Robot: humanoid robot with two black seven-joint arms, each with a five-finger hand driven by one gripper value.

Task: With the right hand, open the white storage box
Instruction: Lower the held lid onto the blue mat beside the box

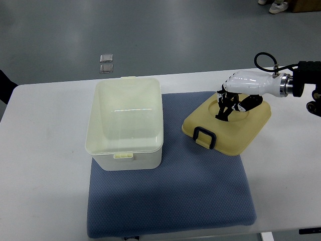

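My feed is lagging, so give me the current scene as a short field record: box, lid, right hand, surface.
box: white storage box, open, upright on the blue mat
lid: yellow lid off, lying on the mat's right edge beside the box, black handle facing the camera
right hand: right hand over the lid's far part, fingers down on it
left hand: not in view
surface: white table

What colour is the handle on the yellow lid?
Black; the handle shows clearly in the top view, at the lid's near edge.
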